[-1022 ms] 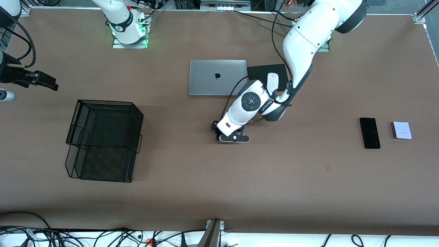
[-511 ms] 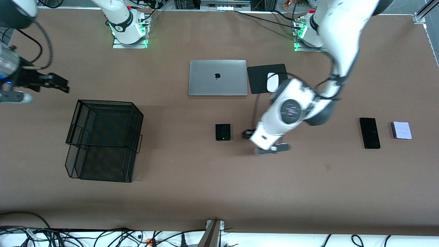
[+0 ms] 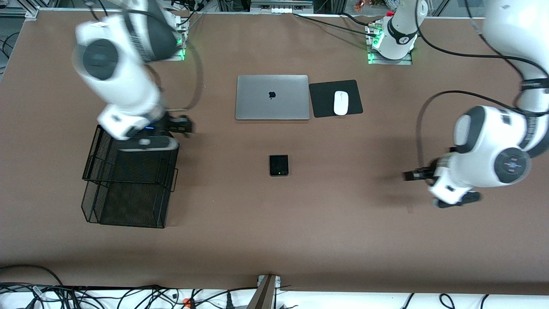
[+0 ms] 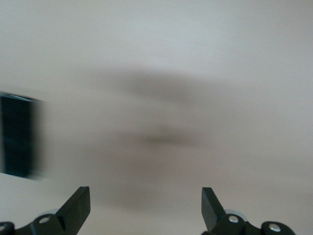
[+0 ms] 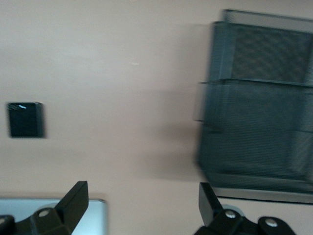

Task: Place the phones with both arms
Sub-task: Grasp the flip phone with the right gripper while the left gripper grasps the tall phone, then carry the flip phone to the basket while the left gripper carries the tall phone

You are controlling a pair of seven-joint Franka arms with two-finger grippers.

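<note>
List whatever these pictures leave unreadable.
- Front view: the left arm covers part of the table; what lies under its wrist is hidden.
- Left wrist view: a dark slab is motion-blurred and cut off by the edge, so it cannot be identified. The left gripper, open, is over bare table.
- Front view: the right gripper, over the wire basket rim, is smeared; the right wrist view shows it open.

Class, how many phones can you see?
2. A small black phone lies mid-table, nearer the camera than the laptop; a dark slab, seemingly a phone, under the left arm. More may be hidden.
</note>
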